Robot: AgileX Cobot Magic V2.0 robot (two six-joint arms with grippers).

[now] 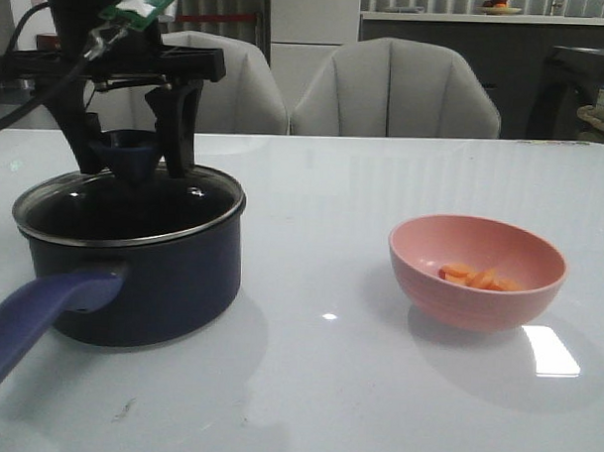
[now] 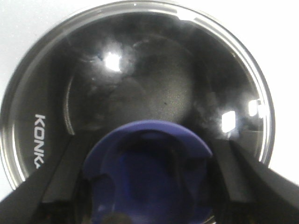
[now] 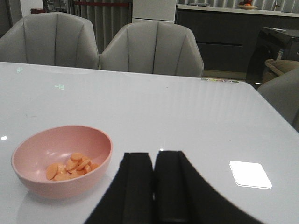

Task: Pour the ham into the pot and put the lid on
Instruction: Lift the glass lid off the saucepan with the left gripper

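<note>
On the desk [image 1: 306, 395], under glass, pot [image 1: 141, 280] interior showing only dark; lid [image 1: 199, 198] sitting on its rim, left gripper [image 1: 135, 166] straddling the blue knob [image 2: 149, 172], contact unclear. Ham [image 3: 70, 166] lying as orange slices in pink bowl [image 3: 32, 179]. Right gripper [image 3: 153, 186] pressed closed, empty.

This looks like a home dining room or showroom. A glossy white desk [image 1: 383, 189] stands with grey padded dining chairs [image 1: 396, 90] drawn up to its far side. Behind them are a white cabinet [image 1: 314, 28] and a dark sideboard [image 3: 224, 42] bearing a fruit plate [image 3: 247, 5]. Cookware sits on the desk: a saucepan [image 1: 132, 270] and a pink bowl [image 1: 476, 272].
</note>
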